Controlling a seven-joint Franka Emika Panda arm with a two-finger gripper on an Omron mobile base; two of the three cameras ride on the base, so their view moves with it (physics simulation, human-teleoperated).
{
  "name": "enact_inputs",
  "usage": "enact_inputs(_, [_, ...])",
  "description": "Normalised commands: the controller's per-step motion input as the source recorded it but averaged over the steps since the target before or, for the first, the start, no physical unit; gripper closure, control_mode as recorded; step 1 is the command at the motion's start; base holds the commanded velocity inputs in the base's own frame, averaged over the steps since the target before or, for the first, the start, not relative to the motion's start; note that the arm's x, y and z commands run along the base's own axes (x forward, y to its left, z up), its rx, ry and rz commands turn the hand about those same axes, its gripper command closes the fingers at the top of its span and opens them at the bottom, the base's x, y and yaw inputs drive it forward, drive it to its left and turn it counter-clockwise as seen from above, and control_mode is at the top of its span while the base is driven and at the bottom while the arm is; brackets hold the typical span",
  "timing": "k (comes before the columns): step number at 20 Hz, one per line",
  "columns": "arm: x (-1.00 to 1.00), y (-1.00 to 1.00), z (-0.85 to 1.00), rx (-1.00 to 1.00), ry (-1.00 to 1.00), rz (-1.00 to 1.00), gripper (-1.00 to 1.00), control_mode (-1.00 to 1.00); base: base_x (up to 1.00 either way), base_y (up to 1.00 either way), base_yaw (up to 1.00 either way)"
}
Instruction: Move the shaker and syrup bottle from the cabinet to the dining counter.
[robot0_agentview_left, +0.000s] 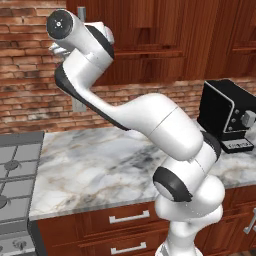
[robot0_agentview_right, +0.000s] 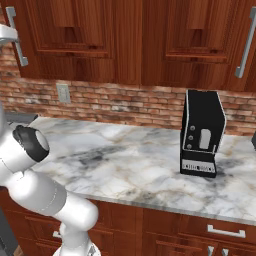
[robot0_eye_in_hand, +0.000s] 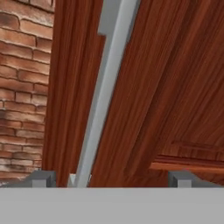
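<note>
Your gripper (robot0_eye_in_hand: 111, 177) is spread wide and empty, and the cabinet (robot0_eye_in_hand: 175, 87) handle (robot0_eye_in_hand: 103, 96) runs lengthwise up the frame from beside its lower-left fingertip (robot0_eye_in_hand: 42, 177).

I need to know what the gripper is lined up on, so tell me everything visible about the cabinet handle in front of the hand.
The cabinet handle is a long, straight silver bar, metallic-looking, mounted upright on the reddish-brown wooden cabinet door near its edge beside the brick wall. In the hand view it runs slanted between the open gripper's fingertips, nearer the left one; contact cannot be told. The door looks closed.
</note>
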Motion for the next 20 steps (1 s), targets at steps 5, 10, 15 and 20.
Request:
enact_inputs(5, [0.42,-0.04,-0.1,0.02,-0.06,0.0,-1.0,-1.0,0.0,0.0,0.0])
enact_inputs(10, [0.44,-0.08,-0.06,0.07,-0.01,0.0,-1.0,-1.0,0.0,0.0,0.0])
enact_inputs(15, [0.5,0.0,0.0,0.1,0.0,0.0,-1.0,-1.0,0.0,0.0,0.0])
enact_inputs(20, [0.45,0.0,0.0,0.11,0.0,0.0,-1.0,-1.0,0.0,0.0,0.0])
